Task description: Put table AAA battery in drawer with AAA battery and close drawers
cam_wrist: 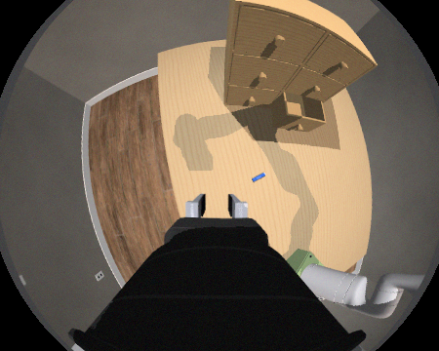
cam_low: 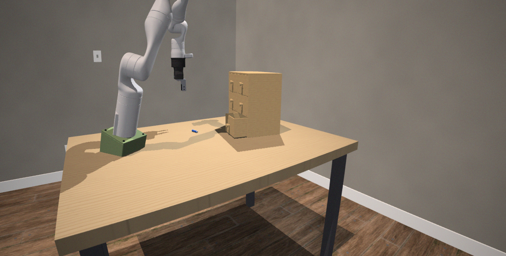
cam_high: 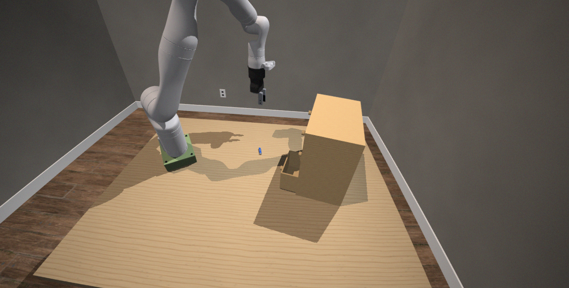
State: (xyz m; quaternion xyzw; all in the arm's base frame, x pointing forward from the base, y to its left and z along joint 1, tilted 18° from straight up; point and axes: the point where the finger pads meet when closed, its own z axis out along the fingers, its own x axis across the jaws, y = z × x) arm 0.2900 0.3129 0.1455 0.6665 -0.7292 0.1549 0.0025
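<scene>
A blue AAA battery lies on its side on the table in front of the chest. The wooden chest stands upright. Its bottom drawer on the right in the wrist view is pulled partly out; the other drawers look pushed in. The part of its inside that shows has light and shadow, and I make out no battery there. My gripper is open and empty, high above the table and off to one side of the battery.
The arm's green base stands on the table, across from the chest's front. Small knobs stick out from the drawer fronts. The table's edge lies left of the gripper in the wrist view.
</scene>
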